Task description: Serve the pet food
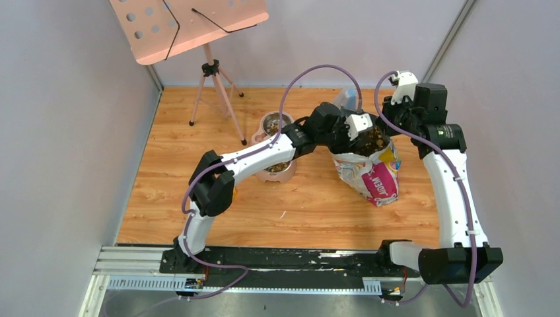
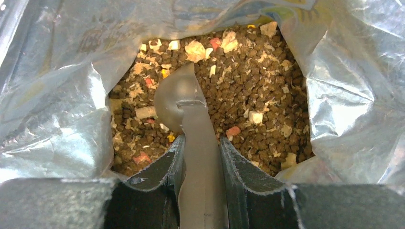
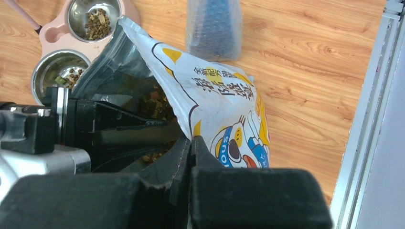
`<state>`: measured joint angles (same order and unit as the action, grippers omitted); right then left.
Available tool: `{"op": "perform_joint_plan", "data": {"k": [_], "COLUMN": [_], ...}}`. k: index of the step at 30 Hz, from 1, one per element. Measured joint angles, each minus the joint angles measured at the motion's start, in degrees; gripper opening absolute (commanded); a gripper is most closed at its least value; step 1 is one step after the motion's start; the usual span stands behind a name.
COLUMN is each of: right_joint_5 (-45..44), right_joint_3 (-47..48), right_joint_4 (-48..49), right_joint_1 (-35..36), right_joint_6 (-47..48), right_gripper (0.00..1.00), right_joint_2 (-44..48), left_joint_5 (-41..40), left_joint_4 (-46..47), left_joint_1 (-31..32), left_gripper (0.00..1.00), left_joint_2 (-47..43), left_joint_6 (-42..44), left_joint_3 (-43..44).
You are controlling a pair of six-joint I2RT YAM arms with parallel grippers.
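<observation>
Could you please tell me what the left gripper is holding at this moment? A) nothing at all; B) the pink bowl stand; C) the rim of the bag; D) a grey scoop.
D: in the left wrist view the left gripper is shut on the handle of the grey scoop, whose head lies over the pet food inside the open bag.

Pretty clearly a robot lab test cell: grey panel walls (image 1: pixel 66 165) boxing in a wood-grain table (image 1: pixel 317 211) with a metal mounting rail (image 1: pixel 132 266).
</observation>
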<state>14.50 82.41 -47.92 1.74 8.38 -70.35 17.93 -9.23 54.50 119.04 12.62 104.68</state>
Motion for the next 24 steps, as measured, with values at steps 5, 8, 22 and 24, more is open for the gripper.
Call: {"op": "perform_joint_plan", "data": {"k": [5,8,22,24], "right_joint_5": [0.44,0.85,4.83,4.92], "right_joint_3": [-0.44,-1.16,-5.29,-5.4], "right_joint_4": [-0.02,-0.46,-0.2,-0.04], "right_joint_1": [0.02,0.02,0.02,0.02], "right_joint_6": [-0.55,-1.46,-4.33,-4.31], "right_gripper": [0.0,0.0,0.0,0.0], "right_joint_2": [1.03,2.27,5.66,5.73], "left_joint_5": [4.76,8.39,17.81,19.37], "left_joint_4": [-4.9,-7.04,-8.96,-8.74], "left_joint_1": [-1.11,-1.79,-5.86,-6.73], "left_gripper": [0.0,0.0,0.0,0.0], "left_joint_2": [0.02,0.02,3.17,3.45], "left_joint_6": [0.79,-0.11,-23.58,-27.34], "left_joint_3": [2.08,2.89,8.09,8.41]}}
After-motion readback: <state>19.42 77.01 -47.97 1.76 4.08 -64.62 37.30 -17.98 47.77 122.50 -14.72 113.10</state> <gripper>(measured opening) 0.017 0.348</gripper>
